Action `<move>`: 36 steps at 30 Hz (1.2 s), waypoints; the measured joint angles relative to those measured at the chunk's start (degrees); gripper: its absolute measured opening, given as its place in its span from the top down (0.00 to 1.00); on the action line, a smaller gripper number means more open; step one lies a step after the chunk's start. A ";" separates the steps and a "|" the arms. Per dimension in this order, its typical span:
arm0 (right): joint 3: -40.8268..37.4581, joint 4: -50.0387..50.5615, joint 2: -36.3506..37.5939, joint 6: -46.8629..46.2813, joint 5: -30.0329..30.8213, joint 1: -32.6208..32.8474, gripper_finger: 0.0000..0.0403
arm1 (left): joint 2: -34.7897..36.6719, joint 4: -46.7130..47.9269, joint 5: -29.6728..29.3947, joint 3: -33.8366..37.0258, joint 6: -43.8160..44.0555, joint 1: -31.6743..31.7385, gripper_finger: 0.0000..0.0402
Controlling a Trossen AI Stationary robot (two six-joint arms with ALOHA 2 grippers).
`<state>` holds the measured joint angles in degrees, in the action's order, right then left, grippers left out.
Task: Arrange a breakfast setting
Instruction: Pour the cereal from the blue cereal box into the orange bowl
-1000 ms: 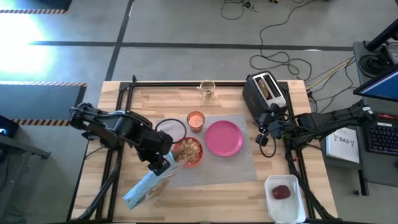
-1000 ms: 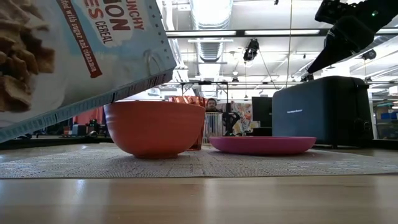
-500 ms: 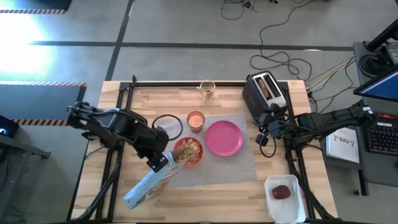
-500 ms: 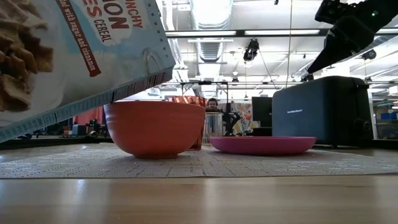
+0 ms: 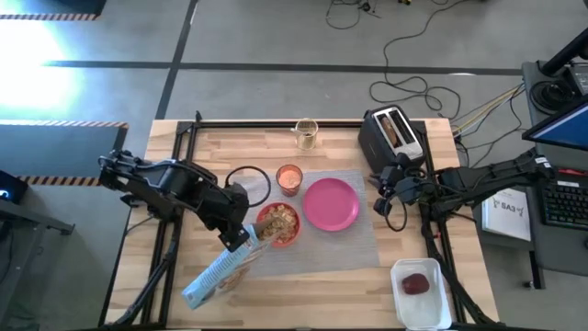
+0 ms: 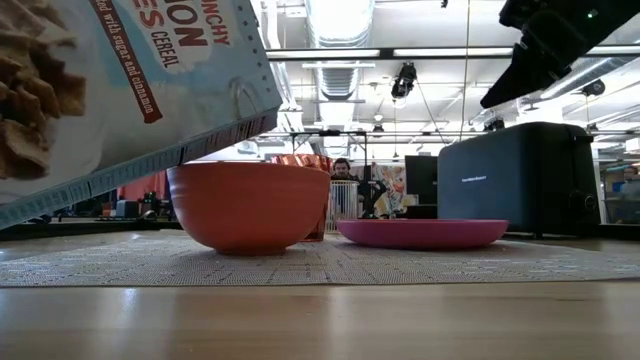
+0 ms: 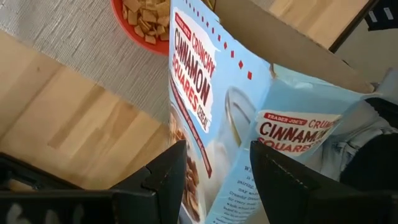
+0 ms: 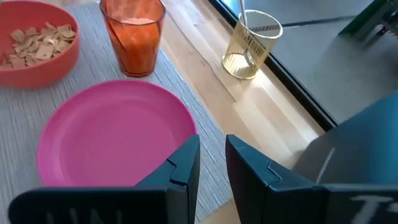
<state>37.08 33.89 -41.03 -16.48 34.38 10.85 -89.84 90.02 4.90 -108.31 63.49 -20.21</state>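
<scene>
My left gripper (image 5: 239, 239) is shut on a light-blue cereal box (image 5: 213, 276), tilted above the near-left rim of the red-orange bowl (image 5: 278, 223), which holds cereal. The bowl, the pink plate (image 5: 332, 204) and the orange cup (image 5: 289, 178) stand on the grey placemat (image 5: 358, 246). A toast slice (image 5: 392, 129) sits down inside the black toaster (image 5: 378, 147). A metal spoon (image 8: 241, 15) stands in a glass jar (image 5: 305, 134). My right gripper (image 8: 212, 163) hovers right of the plate, slightly open and empty. My left gripper pinches the cereal box between its two fingers (image 7: 166, 171), which lie across the box on either side of its printed front (image 7: 214, 168). The fingers come from above, slanting down. The box hangs tilted and clear of the table, its opened flap end (image 7: 280, 43) toward the bowl.
A white container (image 5: 421, 292) with a dark-red item (image 5: 415, 285) sits at the near right corner. A black cable loop on my left arm hangs left of the cup. Bare wood shows along the near edge (image 5: 312, 294) and at the far left.
My left wrist has tipped a little, moving its black cable loop along; the box stays tilted over the bowl's rim. My right gripper has tipped slightly upward in place.
</scene>
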 joint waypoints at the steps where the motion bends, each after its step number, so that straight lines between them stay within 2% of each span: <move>1: 0.00 -0.76 -0.41 0.24 -0.01 0.00 0.83 | 0.00 0.00 -0.22 0.00 -0.03 0.00 0.60; 11: 0.01 -2.24 -5.94 -8.05 -0.01 -0.11 0.83 | 0.57 -0.02 -1.45 0.00 -2.38 -0.01 0.60; 16: 2.44 -0.24 -7.81 -7.83 -1.15 -0.34 0.83 | 1.07 0.00 -2.55 0.00 -2.37 -0.11 0.60; 19: 6.87 0.66 -8.80 -6.25 -3.84 -0.98 0.83 | 1.50 0.00 -2.92 0.00 -2.09 -0.12 0.60; 22: 11.93 0.05 -10.66 -6.07 -11.07 -1.49 0.81 | 1.99 0.00 -4.32 0.00 -1.68 -0.61 0.60; 25: 15.96 -1.37 -13.51 -2.68 -17.67 -1.31 0.76 | 2.61 -0.02 -6.12 0.00 -1.39 -1.67 0.60; 28: 18.94 -3.80 -17.20 2.29 -21.15 -0.77 0.69 | 3.26 0.00 -8.55 0.00 -1.02 -3.20 0.60; 32: 22.80 -4.60 -23.49 8.93 -21.52 0.08 0.61 | 3.80 0.00 -11.59 0.00 -0.02 -5.69 0.60; 36: 26.93 -5.45 -30.16 15.02 -21.45 1.02 0.61 | 4.06 0.00 -13.72 0.00 0.95 -8.63 0.60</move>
<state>64.01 28.45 -71.19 -1.46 12.93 11.87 -85.78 90.02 -8.82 -108.31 64.45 -28.84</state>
